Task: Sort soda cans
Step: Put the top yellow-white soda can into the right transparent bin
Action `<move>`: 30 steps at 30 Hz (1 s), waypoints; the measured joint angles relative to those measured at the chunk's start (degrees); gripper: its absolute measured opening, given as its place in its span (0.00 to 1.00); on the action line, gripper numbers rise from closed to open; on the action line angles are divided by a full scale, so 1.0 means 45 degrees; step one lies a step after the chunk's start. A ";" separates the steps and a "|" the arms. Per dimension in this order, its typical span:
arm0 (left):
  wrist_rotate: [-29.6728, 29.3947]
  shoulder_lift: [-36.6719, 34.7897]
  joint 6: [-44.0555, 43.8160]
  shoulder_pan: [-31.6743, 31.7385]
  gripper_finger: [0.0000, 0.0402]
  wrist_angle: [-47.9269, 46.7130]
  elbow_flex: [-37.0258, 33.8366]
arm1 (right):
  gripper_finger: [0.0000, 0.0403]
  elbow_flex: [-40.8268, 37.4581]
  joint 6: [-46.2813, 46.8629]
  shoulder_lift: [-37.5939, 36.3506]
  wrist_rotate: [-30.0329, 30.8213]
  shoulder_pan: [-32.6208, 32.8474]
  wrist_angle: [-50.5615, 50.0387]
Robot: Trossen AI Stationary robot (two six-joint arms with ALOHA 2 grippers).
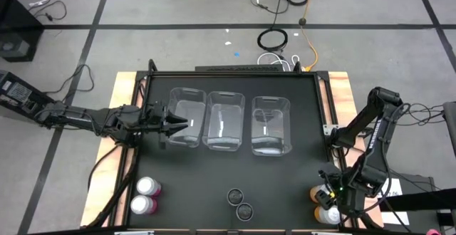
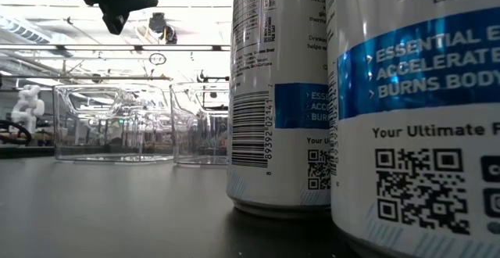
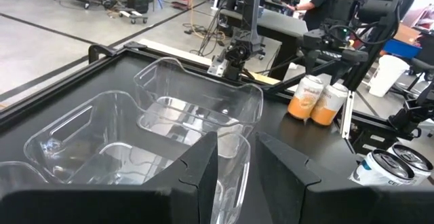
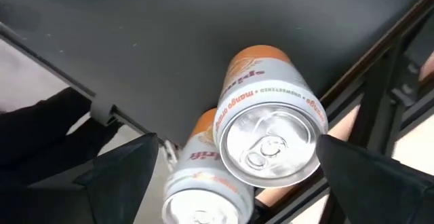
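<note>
**Right gripper spread over the orange cans at the table's near right corner**

From above, the right arm covers much of the two orange cans (image 1: 322, 205), so only slivers of orange and silver show there; the right wrist view gives them plainly, upright and touching, one silver top between the right gripper (image 4: 234, 166) fingers, which stand wide apart on either side of it without touching. The low view is almost filled by two white and blue cans (image 2: 367, 94) standing close to the lens, their tops cut off, which block most of the table behind; in the high view they sit side by side at the middle of the near edge (image 1: 240, 203).

The two pink cans (image 1: 145, 196) stand together near the near left corner, well apart from everything else.

Three clear bins (image 1: 228, 121) sit in a row across the middle of the black tabletop (image 1: 192, 178). The left gripper (image 1: 184, 125) hovers over the leftmost bin's edge, its fingers nearly together with a narrow gap, holding nothing. Cables (image 1: 281, 39) lie on the floor beyond the far edge.
</note>
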 joint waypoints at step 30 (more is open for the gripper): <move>0.0005 0.0000 -0.0025 0.0000 0.27 0.0000 0.0000 | 0.98 0.0893 0.0088 0.1265 -0.0648 0.0005 -0.1566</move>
